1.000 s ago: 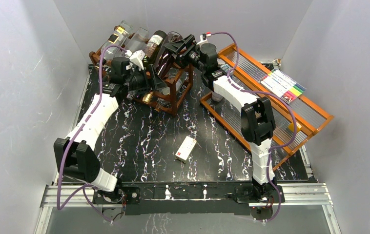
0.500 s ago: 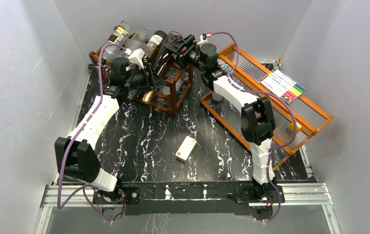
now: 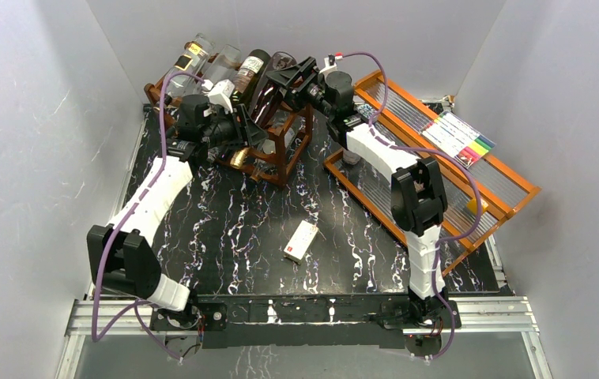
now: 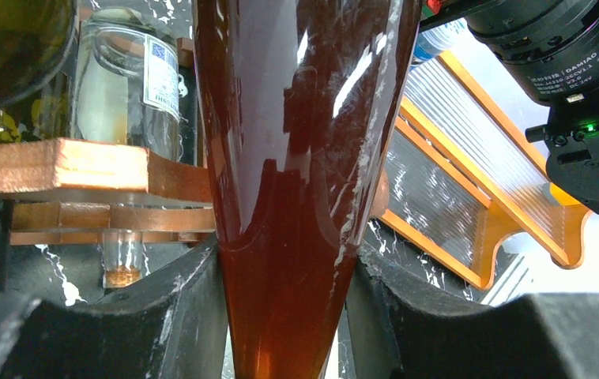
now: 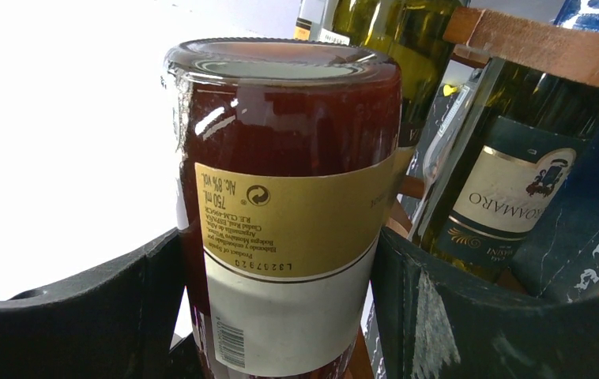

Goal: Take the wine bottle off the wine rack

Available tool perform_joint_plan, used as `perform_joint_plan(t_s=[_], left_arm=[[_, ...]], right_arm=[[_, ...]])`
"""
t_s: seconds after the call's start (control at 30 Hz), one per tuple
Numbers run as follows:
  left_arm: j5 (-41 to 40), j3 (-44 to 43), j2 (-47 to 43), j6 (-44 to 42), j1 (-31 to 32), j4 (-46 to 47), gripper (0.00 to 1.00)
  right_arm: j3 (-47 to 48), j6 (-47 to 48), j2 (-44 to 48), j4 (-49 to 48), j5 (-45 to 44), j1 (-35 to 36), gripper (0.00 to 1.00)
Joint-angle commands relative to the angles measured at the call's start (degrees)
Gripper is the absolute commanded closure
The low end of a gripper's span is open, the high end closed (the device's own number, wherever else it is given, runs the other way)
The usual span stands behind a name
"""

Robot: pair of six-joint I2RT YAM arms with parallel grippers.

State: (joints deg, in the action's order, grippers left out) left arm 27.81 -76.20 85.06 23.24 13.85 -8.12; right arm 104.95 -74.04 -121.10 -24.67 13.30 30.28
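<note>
From above, the wine bottle (image 3: 267, 99) lies tilted across the top of the wine rack (image 3: 284, 154) at the far side of the bench (image 3: 241, 229), an arm at each end. Left wrist view: the left tool (image 4: 284, 268) pinches its tapering neck. Right wrist view: the right tool (image 5: 280, 237) clasps the labelled body. Both grips look made; the lift clear of the rack appears not yet begun
</note>
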Motion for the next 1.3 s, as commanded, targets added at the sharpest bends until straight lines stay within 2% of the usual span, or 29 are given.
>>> perform_joint_plan(t_s=[0.0, 0.13, 0.33, 0.73, 1.03, 1.27], left_arm=[[0.0, 2.0, -7.7, 3.0, -0.2, 5.8, 1.0], [-3.6, 3.2, -11.2, 5.4, -0.2, 8.1, 1.0], [-5.6, -1.6, -10.4, 5.9, -0.2, 4.2, 1.0], [-7.6, -0.9, -14.0, 14.8, -0.3, 11.2, 1.0], [-6.3, -1.5, -13.5, 16.7, -0.6, 12.6, 1.0], [-5.9, -4.0, -13.3, 17.1, -0.6, 12.9, 1.0]], right_arm=[[-2.1, -0.1, 4.5, -3.4, -1.6, -0.7, 0.18], [-2.3, 2.3, 5.5, -1.8, -2.0, -0.7, 0.02], [0.6, 5.1, 6.1, 3.9, -2.1, -0.7, 0.02], [1.9, 9.4, 11.0, 12.4, -3.8, -1.3, 0.02], [1.4, 11.3, 13.5, 13.1, -2.6, -2.1, 0.02], [2.9, 17.0, 17.2, 19.0, -4.9, -2.3, 0.02]])
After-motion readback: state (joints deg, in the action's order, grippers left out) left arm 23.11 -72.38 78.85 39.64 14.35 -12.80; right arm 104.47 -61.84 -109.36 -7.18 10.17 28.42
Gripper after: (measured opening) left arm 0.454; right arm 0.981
